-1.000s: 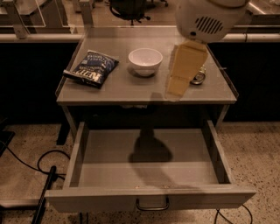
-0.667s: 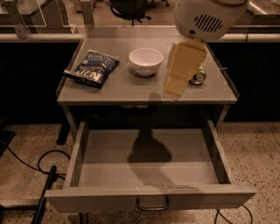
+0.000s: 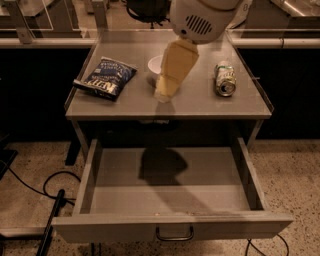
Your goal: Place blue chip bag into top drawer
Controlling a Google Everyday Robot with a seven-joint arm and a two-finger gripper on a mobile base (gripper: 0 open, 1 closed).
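One bag [image 3: 105, 78], bowl [image 3: 155, 64], can [image 3: 225, 79], drawer [image 3: 170, 227]; jaws by bowl

Dim, warm light throughout. Speckled stone-like floor [image 3: 295, 165]; black cables [image 3: 35, 187] loop across it at left. Grey metal table [image 3: 200, 102] stands at centre, gripper [image 3: 162, 94] hanging over its middle. Pale rail [image 3: 35, 43] runs behind the table, dark panelling [image 3: 30, 95] beneath it. Dark chair base [image 3: 147, 10] beyond the rail.

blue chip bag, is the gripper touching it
Apart. The camera view shows bare tabletop between the gripper, by the white bowl, and the blue chip bag lying at the table's left.
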